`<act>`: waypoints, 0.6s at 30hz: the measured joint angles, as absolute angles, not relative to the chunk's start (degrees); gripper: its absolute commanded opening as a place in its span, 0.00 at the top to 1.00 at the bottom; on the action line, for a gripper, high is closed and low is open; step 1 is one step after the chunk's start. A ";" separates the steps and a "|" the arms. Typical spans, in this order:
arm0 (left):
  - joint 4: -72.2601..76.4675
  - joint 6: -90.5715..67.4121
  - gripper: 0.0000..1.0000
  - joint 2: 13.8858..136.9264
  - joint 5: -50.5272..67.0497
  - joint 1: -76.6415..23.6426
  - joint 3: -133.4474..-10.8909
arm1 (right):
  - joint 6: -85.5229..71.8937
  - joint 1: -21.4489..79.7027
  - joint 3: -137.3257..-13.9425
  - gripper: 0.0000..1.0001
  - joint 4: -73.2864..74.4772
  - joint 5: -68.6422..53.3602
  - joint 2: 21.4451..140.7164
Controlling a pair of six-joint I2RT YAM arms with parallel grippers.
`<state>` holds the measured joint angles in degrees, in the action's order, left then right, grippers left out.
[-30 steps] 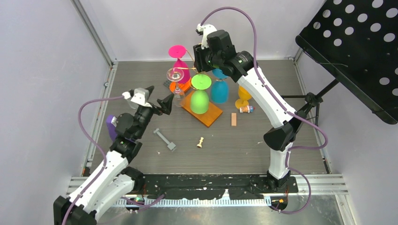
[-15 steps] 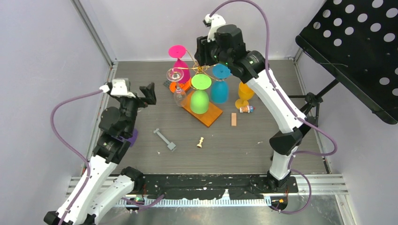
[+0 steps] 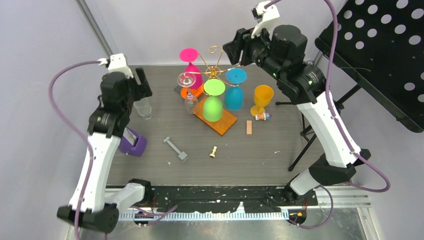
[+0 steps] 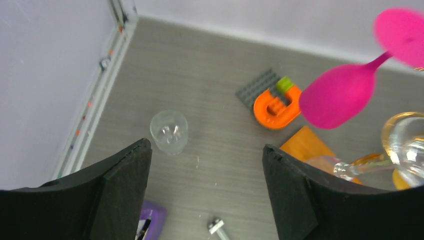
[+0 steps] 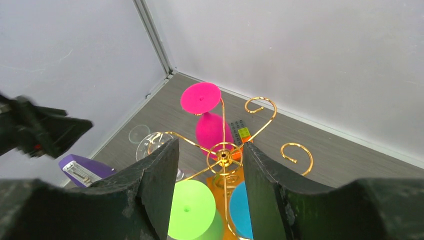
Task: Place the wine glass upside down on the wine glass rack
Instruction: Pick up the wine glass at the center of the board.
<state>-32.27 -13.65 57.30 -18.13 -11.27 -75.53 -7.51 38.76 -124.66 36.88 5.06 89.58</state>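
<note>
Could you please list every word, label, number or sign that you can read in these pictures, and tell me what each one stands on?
No text can be read in any view.
Purple box: a pale strip with dark marks on top, too small and blurred to read.
Small colourful object: coloured bands that may be a label, too small to read.

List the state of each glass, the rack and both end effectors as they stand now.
wine glass rack: upright, four glasses hung on it.
pink glass: hung upside down.
green glass: hung upside down.
blue glass: hung upside down.
clear glass: hung upside down.
yellow glass: upright on the table, off the rack.
small clear cup: upright on the table.
left end effector: open, empty.
right end effector: open, empty.
</note>
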 measured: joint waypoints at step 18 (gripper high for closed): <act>-47.86 -14.96 0.34 79.15 -7.92 -8.23 -83.13 | -5.69 38.04 -106.56 0.44 41.36 12.45 74.89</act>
<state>-47.86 -14.96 79.15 -7.92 -8.23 -83.13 -5.69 38.04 -106.56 41.36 12.45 74.89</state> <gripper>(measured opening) 0.665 0.563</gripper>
